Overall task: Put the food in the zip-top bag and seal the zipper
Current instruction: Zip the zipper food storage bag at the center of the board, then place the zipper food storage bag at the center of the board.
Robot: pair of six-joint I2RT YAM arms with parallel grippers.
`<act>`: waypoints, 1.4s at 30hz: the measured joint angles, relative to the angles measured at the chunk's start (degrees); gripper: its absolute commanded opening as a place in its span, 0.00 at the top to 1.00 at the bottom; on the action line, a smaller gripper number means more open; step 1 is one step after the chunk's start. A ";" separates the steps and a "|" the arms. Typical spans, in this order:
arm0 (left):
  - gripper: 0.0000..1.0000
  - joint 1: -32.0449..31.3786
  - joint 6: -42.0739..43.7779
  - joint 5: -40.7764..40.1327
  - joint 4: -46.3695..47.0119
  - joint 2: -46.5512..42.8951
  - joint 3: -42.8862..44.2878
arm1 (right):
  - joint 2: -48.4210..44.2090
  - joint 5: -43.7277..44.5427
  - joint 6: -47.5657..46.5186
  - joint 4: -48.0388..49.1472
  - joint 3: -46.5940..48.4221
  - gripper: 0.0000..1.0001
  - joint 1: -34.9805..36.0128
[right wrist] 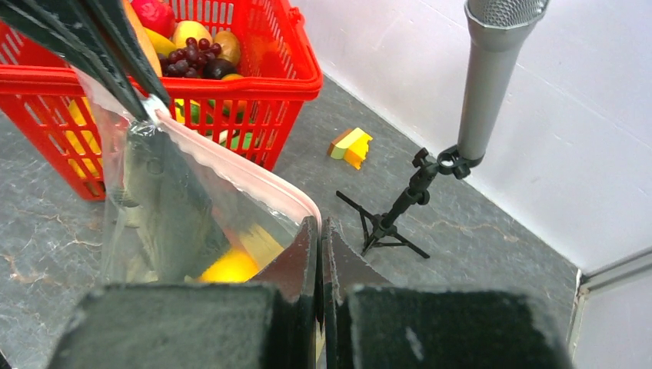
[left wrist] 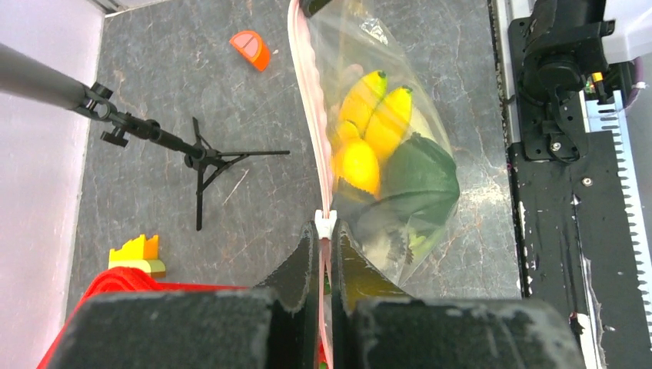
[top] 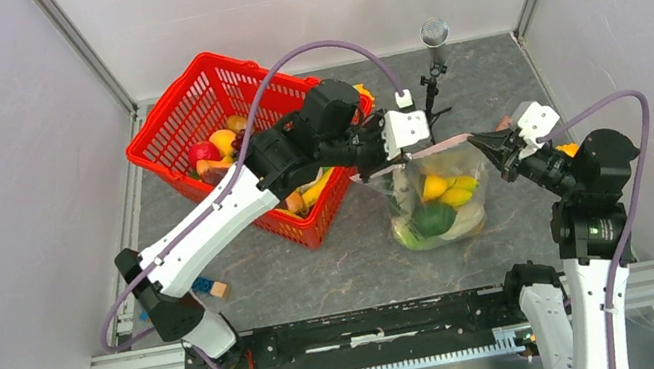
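- Grey stone-patterned table point(top: 317, 267) between pale walls, top view: zip-top bag point(top: 478, 180) sits right of centre, near red mesh basket point(top: 177, 104) at upper left
- Bag contains food point(top: 438, 203); zipper point(top: 443, 145) runs along its upper edge between both arms
- left gripper point(top: 373, 166) clamped on zipper's left end; right gripper point(top: 480, 143) clamped on its right end
- Left wrist view: fingers point(left wrist: 296, 273) at bottom centre pinch white slider on pink strip; bananas point(left wrist: 377, 108) inside bag, right of strip; orange piece point(left wrist: 251, 48) on table, upper left
- Right wrist view: fingers point(right wrist: 296, 265) at bottom centre closed on strip's end; microphone stand point(right wrist: 400, 207) at right
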 measured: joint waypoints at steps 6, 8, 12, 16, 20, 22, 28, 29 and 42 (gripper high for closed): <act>0.98 0.09 -0.02 -2.75 1.18 -3.15 -3.93 | -0.24 3.58 1.46 0.79 -1.16 1.00 0.00; 0.98 0.11 -0.02 -3.69 1.53 -4.42 -5.40 | -0.24 4.79 1.62 0.92 -1.25 1.00 0.00; 0.98 0.22 -0.09 -5.29 2.29 -7.32 -8.68 | -0.26 6.91 1.73 1.20 -1.31 1.00 0.00; 0.98 0.72 -0.35 -6.82 2.51 -9.90 -11.15 | -0.44 8.76 1.84 1.42 -1.55 1.00 0.00; 0.98 0.96 -0.66 -7.91 2.84 -11.91 -13.22 | -0.46 10.10 1.97 1.66 -2.05 1.00 0.00; 0.98 0.96 -1.01 -8.68 3.15 -12.83 -14.51 | -0.52 10.38 2.10 1.62 -2.21 1.00 0.00; 0.79 1.01 -1.51 -10.25 3.82 -14.60 -16.85 | -0.70 11.15 2.82 1.84 -2.23 1.00 0.00; 0.60 1.01 -1.70 -10.25 4.00 -14.88 -17.09 | -0.81 11.15 3.02 1.86 -2.23 1.00 0.00; 0.00 1.70 -11.67 -16.13 16.61 -22.05 -26.14 | 4.07 19.23 6.43 1.09 3.96 1.00 -0.15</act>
